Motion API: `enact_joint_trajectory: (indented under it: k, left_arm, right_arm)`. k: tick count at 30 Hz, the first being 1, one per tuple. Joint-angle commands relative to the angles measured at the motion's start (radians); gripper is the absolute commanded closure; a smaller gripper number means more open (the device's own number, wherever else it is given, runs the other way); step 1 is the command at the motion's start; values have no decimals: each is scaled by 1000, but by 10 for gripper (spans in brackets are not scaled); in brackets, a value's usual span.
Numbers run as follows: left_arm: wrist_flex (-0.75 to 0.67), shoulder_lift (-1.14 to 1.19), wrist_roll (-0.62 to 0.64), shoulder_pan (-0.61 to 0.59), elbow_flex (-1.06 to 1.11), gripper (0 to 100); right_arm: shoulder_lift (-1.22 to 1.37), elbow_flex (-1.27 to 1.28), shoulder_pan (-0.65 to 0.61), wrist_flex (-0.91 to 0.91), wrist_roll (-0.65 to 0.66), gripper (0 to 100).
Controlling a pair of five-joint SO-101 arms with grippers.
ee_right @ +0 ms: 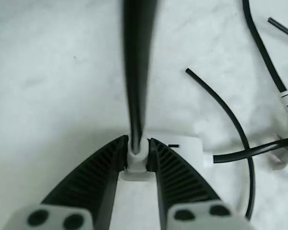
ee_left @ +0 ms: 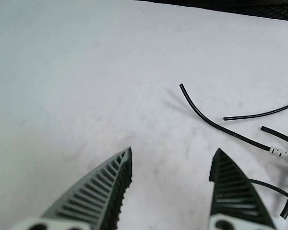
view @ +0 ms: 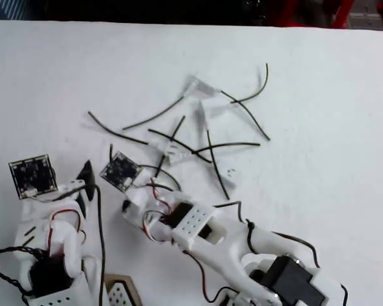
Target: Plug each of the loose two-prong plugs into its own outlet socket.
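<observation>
Gripping a white plug (ee_right: 134, 167) at the root of its black cord (ee_right: 137, 72), the right gripper (ee_right: 137, 141) is pinched narrow on it. The plug sits at or just above the table (view: 319, 95); which of the two cannot be told. A white block (ee_right: 182, 148) touches the plug on one side, and whether it is a socket or part of the same piece is unclear.

By the look of it, the step in hand is the first pairing: one plug is grasped and none appears seated. The next move calls for picking a socket, turning the prongs square to its slots and pressing straight in. A loose socket would likely slide, so the other arm may need to brace it.

Just beyond the plug lies a tangle (view: 191, 134) of further cords with white ends. The left gripper (ee_left: 173, 160) stands wide open over bare table, off to the plug's side and beside the edge of the tangle.

No brand, label or writing can be read. A short dark dash (ee_right: 174, 145) on the block is a mark, not a letter.
</observation>
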Motion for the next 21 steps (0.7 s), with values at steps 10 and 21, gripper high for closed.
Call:
enact_joint_trajectory:
  k: [10, 21]
  left_arm:
    - [-23, 1, 5, -8, -23, 732]
    - [-23, 1, 5, -8, -23, 732]
  right_arm:
    - [-222, -2, 10, 150, 14, 981]
    - [-794, -2, 35, 389, 14, 981]
